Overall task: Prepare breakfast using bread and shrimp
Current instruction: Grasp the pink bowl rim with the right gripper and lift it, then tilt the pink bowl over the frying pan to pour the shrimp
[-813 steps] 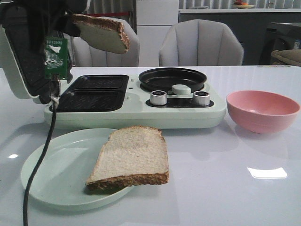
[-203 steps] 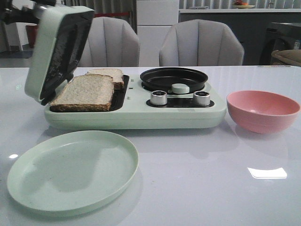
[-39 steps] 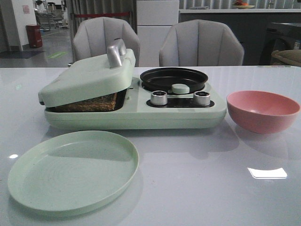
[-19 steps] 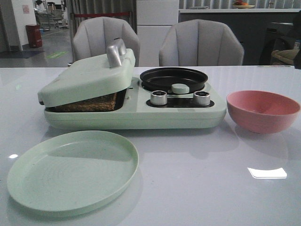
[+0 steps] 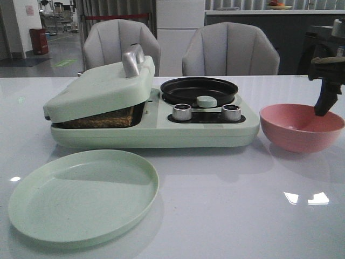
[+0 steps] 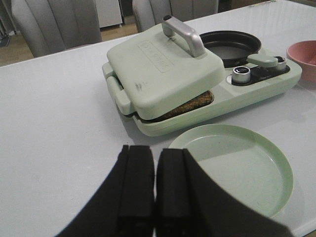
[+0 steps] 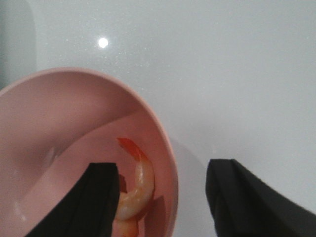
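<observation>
In the front view, the right gripper [image 5: 326, 105] hangs at the right edge of the frame, just above the far rim of the pink bowl [image 5: 301, 127]. In the right wrist view its two black fingers [image 7: 102, 192] are spread wide apart and hold nothing. One finger is over the inside of the bowl and the other is outside the rim, over the bare white table [image 7: 237, 74]. The shrimp [image 7: 136, 190] lies at the bottom of the bowl, right beside the inner finger.

The left gripper [image 6: 154, 190] shows only in the left wrist view, low in the frame. Its fingers are pressed together with nothing between them.

The green grill machine [image 5: 151, 110] sits in the middle left of the front view. Its lid [image 5: 99, 86] is down but tilted, and the brown edge of the bread [image 5: 102, 117] peeks out under it. The round black pan [image 5: 198, 89] is open on top. The green plate [image 5: 83, 194] is at the lower left, near the front table edge. The lower right has lots of free table.
</observation>
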You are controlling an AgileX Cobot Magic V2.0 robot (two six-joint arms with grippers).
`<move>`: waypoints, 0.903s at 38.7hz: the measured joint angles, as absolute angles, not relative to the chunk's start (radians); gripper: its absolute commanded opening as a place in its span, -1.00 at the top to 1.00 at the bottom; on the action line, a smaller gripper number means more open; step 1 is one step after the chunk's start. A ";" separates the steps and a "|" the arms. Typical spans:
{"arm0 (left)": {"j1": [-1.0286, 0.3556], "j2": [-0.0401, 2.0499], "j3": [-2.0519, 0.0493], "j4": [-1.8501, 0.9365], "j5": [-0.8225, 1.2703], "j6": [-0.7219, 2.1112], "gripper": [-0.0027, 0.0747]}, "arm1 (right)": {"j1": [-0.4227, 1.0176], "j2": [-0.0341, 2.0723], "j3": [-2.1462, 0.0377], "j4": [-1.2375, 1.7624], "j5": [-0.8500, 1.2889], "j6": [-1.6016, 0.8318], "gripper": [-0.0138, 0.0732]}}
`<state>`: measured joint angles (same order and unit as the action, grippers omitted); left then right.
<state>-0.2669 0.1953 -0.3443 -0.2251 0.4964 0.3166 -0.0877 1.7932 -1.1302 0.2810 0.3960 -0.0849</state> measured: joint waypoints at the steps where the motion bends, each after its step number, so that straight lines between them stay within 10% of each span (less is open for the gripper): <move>1: -0.267 0.195 -0.344 -0.225 0.496 0.317 0.64 | -0.088 1.806 -1.136 0.281 0.392 -0.085 -0.44; 13: -0.267 0.195 -0.344 -0.225 0.496 0.317 0.64 | -0.088 1.872 -1.181 0.283 0.383 -0.085 0.39; 35: -0.267 0.195 -0.344 -0.225 0.496 0.317 0.64 | 0.033 1.809 -1.387 0.330 0.400 -0.085 0.36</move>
<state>-0.2669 0.1953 -0.3443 -0.2251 0.4964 0.3166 0.0334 1.8094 -1.3868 0.3304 0.4004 -0.0849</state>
